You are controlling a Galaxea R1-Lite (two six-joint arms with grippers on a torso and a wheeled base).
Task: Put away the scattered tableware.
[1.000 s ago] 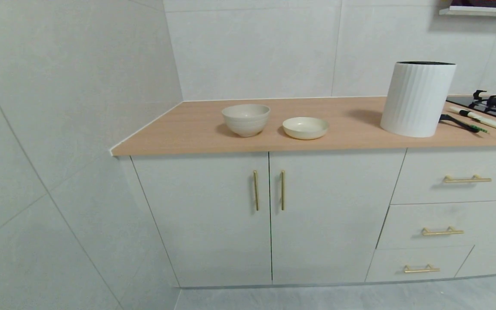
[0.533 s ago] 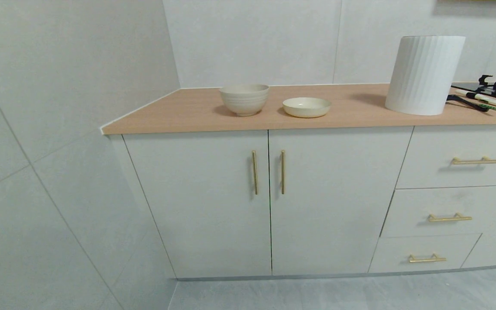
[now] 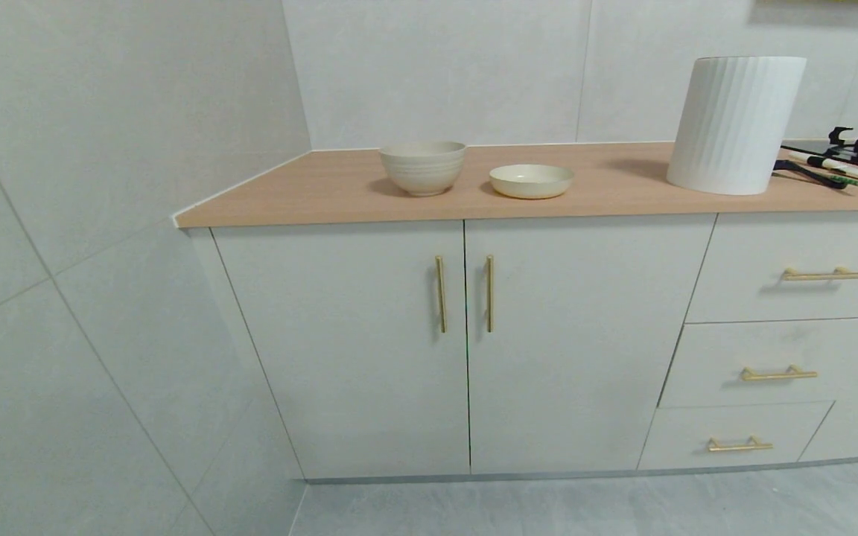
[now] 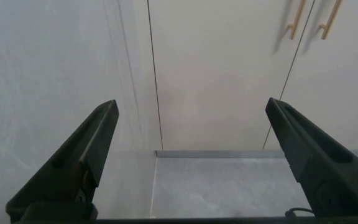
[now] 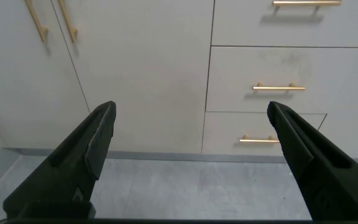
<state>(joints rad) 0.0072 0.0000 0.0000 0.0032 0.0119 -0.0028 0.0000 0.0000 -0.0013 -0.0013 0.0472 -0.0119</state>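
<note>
Bowl (image 3: 423, 167) and dish (image 3: 531, 181) stand apart on the desk (image 3: 310, 199), above the left end effector (image 4: 191, 106) and right end effector (image 5: 191, 106). Both are released, low before the cabinet (image 3: 369, 357).

Countertop (image 3: 608, 197): wood-grain, light brown, smooth, matt.
Bowl (image 3: 422, 167): beige, ceramic-looking, ribbed outside, matt.
Dish (image 3: 531, 181), at bowl's 3 o'clock: cream, smooth, slight gloss.
Canister (image 3: 734, 123): white, fluted wall, matt.
Cabinet doors (image 3: 354, 350), drawer fronts (image 3: 734, 342): off-white, smooth, matt.
Handles (image 3: 441, 293): gold-tone brushed metal, soft sheen.
Wall tiles (image 3: 436, 67): pale grey, smooth, faintly mottled.
Floor (image 3: 623, 506): grey, stone-look, low sheen.
Left gripper (image 4: 191, 106), right gripper (image 5: 190, 107): black, matt, hard plastic look.
</note>
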